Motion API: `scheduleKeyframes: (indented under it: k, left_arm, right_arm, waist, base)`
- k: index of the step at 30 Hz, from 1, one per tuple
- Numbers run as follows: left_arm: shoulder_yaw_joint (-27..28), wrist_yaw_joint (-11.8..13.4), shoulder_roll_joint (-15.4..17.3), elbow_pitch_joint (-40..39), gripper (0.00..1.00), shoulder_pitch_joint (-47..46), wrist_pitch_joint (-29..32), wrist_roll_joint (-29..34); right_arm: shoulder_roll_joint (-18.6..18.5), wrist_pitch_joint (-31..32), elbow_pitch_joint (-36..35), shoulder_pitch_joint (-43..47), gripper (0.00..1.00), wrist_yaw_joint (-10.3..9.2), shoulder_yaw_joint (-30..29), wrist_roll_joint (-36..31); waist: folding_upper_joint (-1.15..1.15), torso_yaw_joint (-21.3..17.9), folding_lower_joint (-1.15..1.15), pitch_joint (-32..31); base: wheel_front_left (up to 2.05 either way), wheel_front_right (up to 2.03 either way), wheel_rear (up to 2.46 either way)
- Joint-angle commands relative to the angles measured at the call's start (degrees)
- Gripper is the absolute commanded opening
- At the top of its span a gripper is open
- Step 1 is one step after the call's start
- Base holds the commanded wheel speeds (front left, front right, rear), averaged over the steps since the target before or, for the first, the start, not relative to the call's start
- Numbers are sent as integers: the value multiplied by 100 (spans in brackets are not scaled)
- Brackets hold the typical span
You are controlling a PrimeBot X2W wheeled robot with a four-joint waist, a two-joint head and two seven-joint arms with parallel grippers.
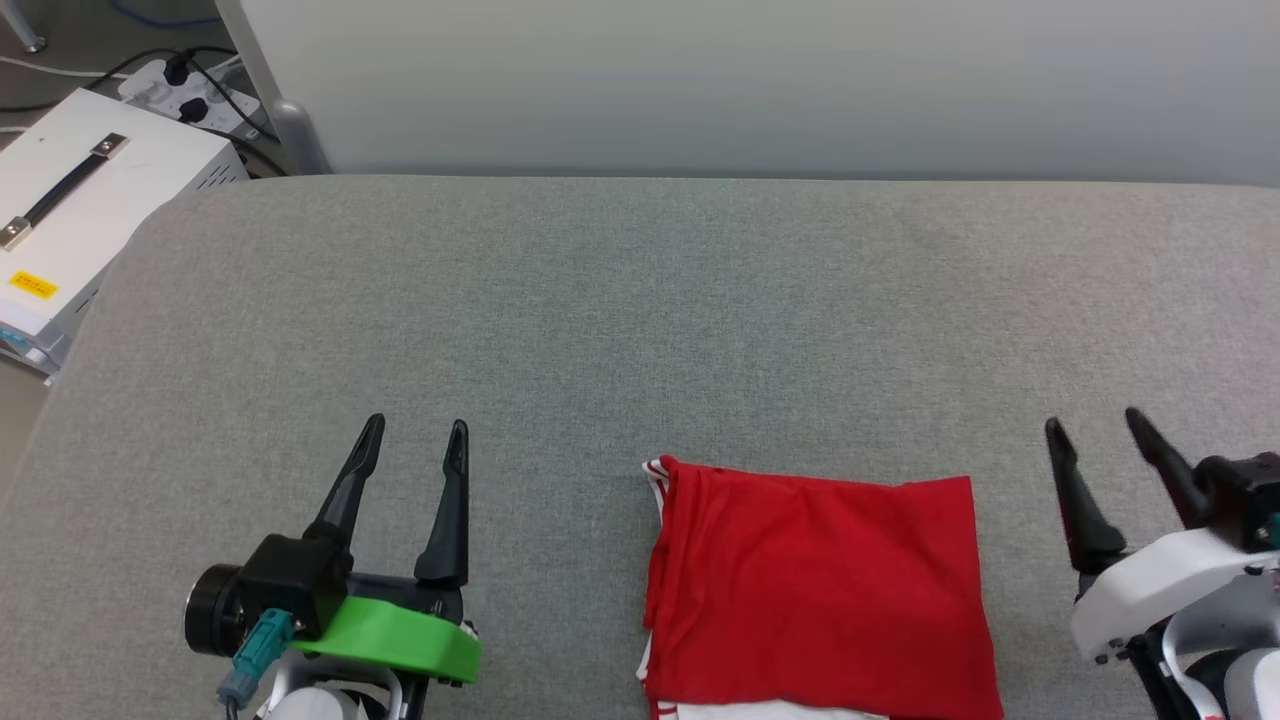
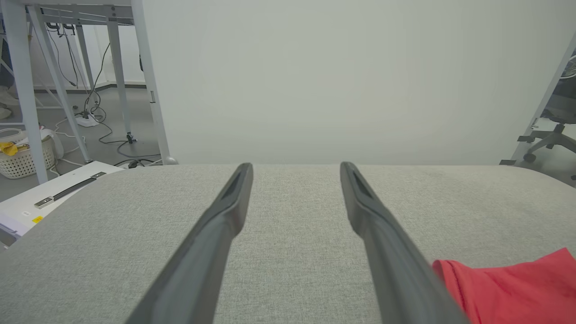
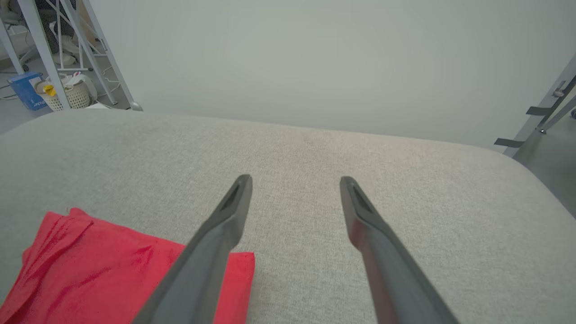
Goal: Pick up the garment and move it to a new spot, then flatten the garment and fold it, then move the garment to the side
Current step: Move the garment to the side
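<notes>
Head view: saw folded red jersey garment (image 1: 815,590) on grey fabric surface (image 1: 640,320) between left gripper (image 1: 417,425) and right gripper (image 1: 1093,420), both spread and empty; judged fold done, edge grasp needed to shift it aside.

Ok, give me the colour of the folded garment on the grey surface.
The garment is solid red, a little white at its edges; clearest in the head view.

Head view steeply downward, both wrist views low, facing the wall (image 2: 337,81), all sharing the garment (image 1: 820,590)
</notes>
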Motion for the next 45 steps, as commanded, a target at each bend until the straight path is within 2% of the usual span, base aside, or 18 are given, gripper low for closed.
scheduleKeyframes:
  k: [1, 11, 24, 25, 26, 27, 32, 39, 45]
  left_arm:
    - [-11, -16, 30, -3, 100, -9, -33, -54]
    - [-98, -16, 69, 11, 100, -187, -33, -52]
    - [-284, -17, 88, 62, 100, -517, -33, -35]
    - [-288, -17, 86, 68, 100, -525, -33, -35]
    - [-290, -17, 83, 73, 100, -529, -33, -34]
    - [-290, -17, 79, 79, 100, -531, -33, -34]
    - [-335, -17, 66, 150, 100, -482, -33, -46]
    - [-501, -17, 45, 183, 100, -373, -33, -47]
    - [-720, -17, 53, 152, 100, -242, -33, -38]
  right_arm:
    - [-8, 260, -26, 167, 100, -4, 113, 111]
    - [-67, 1997, 83, 453, 100, -4, 522, 808]
    - [63, 2995, 773, 62, 100, -4, 797, 880]
    - [58, 3031, 829, 47, 67, -4, 822, 863]
    - [55, 3055, 883, 28, 22, -4, 841, 845]
    - [54, 3053, 918, 10, 0, -4, 848, 830]
    - [-29, 2934, 939, -101, 0, -4, 872, 720]
    - [-485, 2735, 594, -271, 0, -4, 1173, 389]
    - [-1391, 2766, 234, -549, 0, -4, 1638, 56]
  waist:
    - [61, 27, 0, 67]
    - [61, 133, 0, 419]
    - [61, 384, 0, 844]
    - [61, 397, 0, 851]
    - [61, 409, 0, 860]
    - [61, 419, 0, 863]
    - [61, 360, 0, 782]
    - [61, 11, 0, 552]
    - [61, -509, 0, 467]
  base:
    - [0, 0, 0]
    - [0, 0, 0]
    - [0, 0, 0]
    - [0, 0, 0]
    - [0, 0, 0]
    - [0, 0, 0]
    - [0, 0, 0]
    - [0, 0, 0]
    - [0, 0, 0]
